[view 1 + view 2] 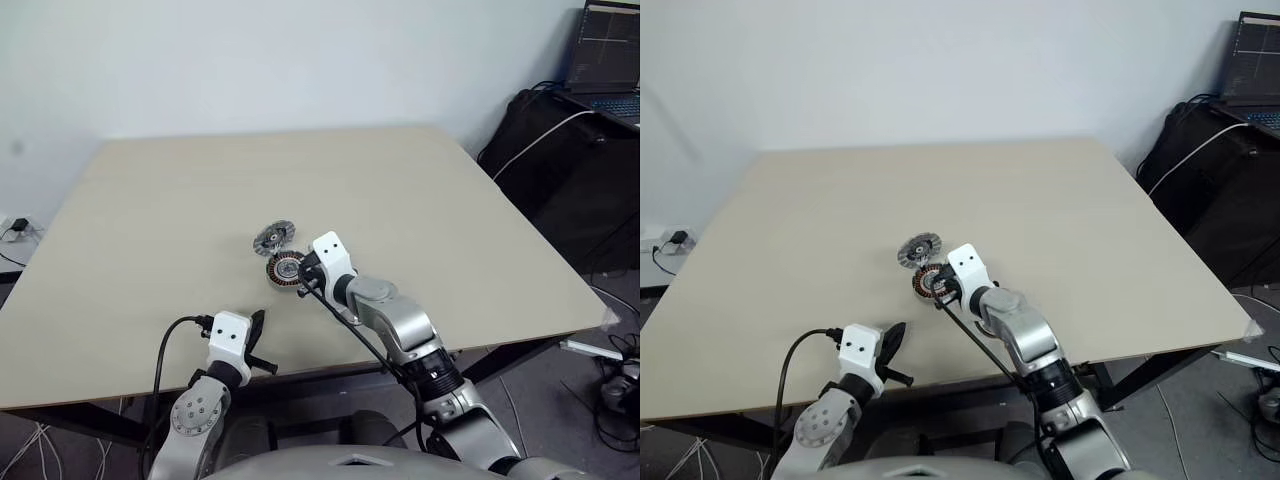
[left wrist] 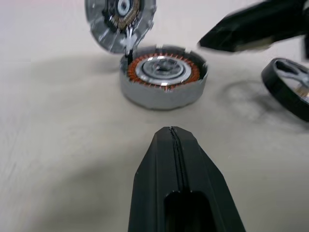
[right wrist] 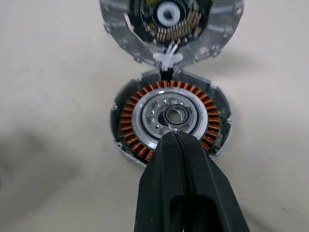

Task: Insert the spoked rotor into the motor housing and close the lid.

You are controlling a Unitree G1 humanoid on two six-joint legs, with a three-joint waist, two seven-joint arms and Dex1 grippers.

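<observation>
The motor housing (image 3: 171,118) lies open on the table, its copper windings ringing a silvery centre. The ribbed grey lid (image 3: 171,24) is tipped up on its far side, joined to it by a small hinge. My right gripper (image 3: 174,136) is shut, its tip just over the housing's centre with nothing seen between the fingers. The spoked rotor (image 2: 289,92), dark-rimmed, lies on the table to the right of the housing, under my right wrist. My left gripper (image 2: 171,131) is shut and empty, near the table's front edge (image 1: 258,338), a hand's width short of the housing (image 1: 284,268).
The beige table (image 1: 200,200) is bare around the parts. A black cable runs from my left wrist (image 1: 170,345) over the front edge. Off the table at the far right stand black bags and a laptop (image 1: 605,60).
</observation>
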